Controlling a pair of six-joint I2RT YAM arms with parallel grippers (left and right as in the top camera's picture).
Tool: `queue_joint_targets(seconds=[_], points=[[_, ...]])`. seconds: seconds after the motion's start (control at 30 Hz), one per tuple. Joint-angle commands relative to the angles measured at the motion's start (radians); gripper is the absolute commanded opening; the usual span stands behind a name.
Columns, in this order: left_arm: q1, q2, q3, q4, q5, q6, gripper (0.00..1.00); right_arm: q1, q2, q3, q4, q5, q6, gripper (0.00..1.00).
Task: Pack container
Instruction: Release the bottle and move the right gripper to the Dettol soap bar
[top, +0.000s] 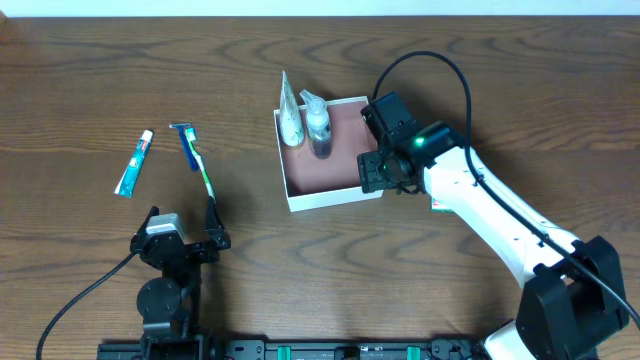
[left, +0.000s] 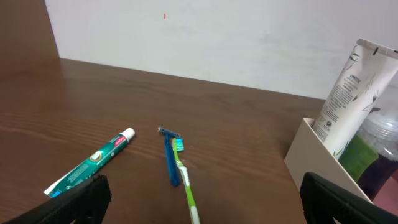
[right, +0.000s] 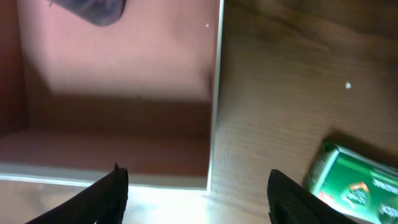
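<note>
The container (top: 338, 162) is a shallow square box with white walls and a reddish-pink floor, at the table's middle. A white tube (top: 290, 115) and a clear bottle (top: 318, 125) stand in its far left corner. My right gripper (top: 385, 177) is open and empty above the container's near right corner (right: 212, 180); its open fingers (right: 199, 199) straddle that corner. My left gripper (top: 180, 245) is open and empty at the near left. A toothpaste tube (top: 134, 163), a blue razor (top: 187, 145) and a green toothbrush (top: 207, 185) lie on the table beyond it.
A green box (top: 437, 205) lies on the table just right of the container, partly under the right arm; it shows in the right wrist view (right: 354, 180). The left wrist view shows the toothpaste (left: 93, 160), razor (left: 169, 155), toothbrush (left: 185, 183) and container wall (left: 311, 149).
</note>
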Motion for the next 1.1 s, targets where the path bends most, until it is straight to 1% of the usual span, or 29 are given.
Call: queue_joint_targets(seconds=[0.0, 0.3, 0.9, 1.07], points=[[0.002, -0.006, -0.022, -0.035, -0.009, 0.017, 0.98, -0.011, 0.009, -0.028, 0.038, 0.016, 0.024, 0.69], [0.002, -0.006, -0.022, -0.035, -0.008, 0.017, 0.98, -0.029, 0.009, -0.093, 0.115, 0.06, 0.058, 0.66], [0.002, -0.006, -0.022, -0.035, -0.009, 0.017, 0.98, -0.016, 0.009, -0.103, 0.036, 0.026, 0.106, 0.65], [0.002, -0.006, -0.022, -0.035, -0.009, 0.017, 0.98, -0.015, 0.009, -0.103, 0.048, 0.027, 0.106, 0.66]])
